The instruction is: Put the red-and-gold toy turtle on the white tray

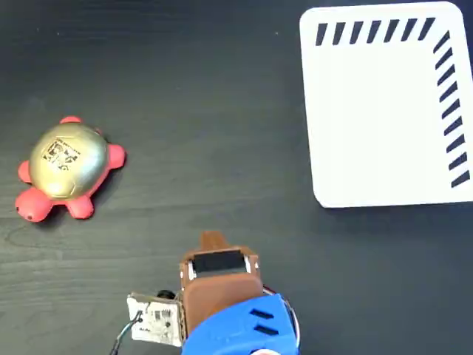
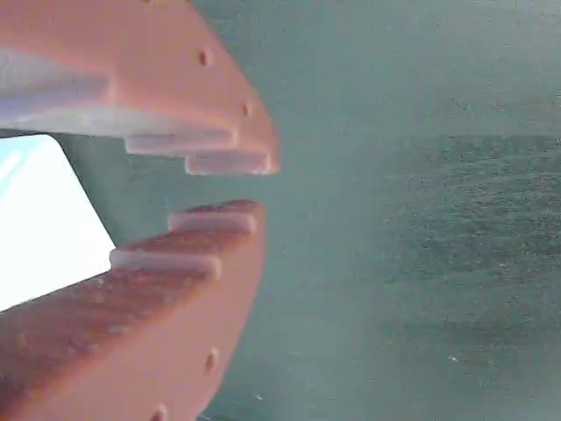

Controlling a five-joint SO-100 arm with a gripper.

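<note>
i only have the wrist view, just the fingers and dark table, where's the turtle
Observer: In the fixed view, the red-and-gold toy turtle sits on the table at the far left, well apart from the gripper.
Operator: and the tray
Observer: The white tray lies at the upper right, nothing on it.
Operator: which way is the turtle facing
Observer: Its head points to the lower left in the fixed view, shell up.

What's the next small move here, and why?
Probably swing the gripper left in the fixed view, toward the turtle. It holds nothing, its jaws a narrow gap apart, and the turtle sits on the table far from the white tray, so it must be reached first.
</note>
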